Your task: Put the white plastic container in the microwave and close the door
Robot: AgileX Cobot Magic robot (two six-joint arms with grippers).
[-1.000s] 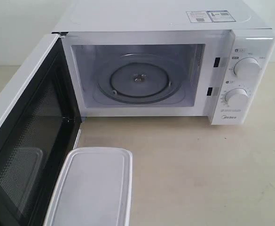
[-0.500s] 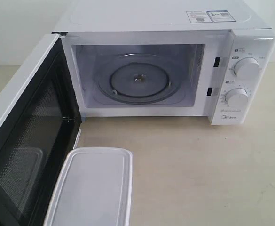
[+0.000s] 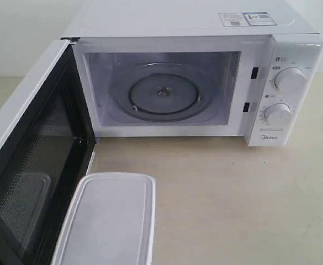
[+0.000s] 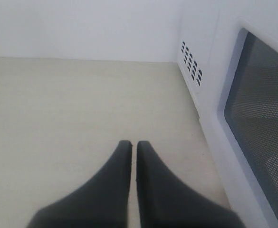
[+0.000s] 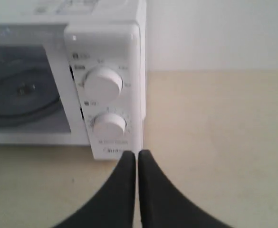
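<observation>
The white plastic container (image 3: 109,218) lies on the table in front of the microwave (image 3: 194,77), close beside the open door (image 3: 31,160). The door swings out to the left, its black inner face showing. Inside, the glass turntable (image 3: 161,94) carries nothing. Neither gripper shows in the exterior view. My left gripper (image 4: 130,143) is shut on nothing above bare table, with the door's outer mesh window (image 4: 262,114) beside it. My right gripper (image 5: 138,153) is shut on nothing, hovering in front of the microwave's dial panel (image 5: 105,95).
The beige tabletop (image 3: 233,210) stretches right of the container. A white wall stands behind the microwave. Two round dials (image 3: 290,79) sit on the right panel. Vent holes (image 4: 191,69) mark the microwave's side.
</observation>
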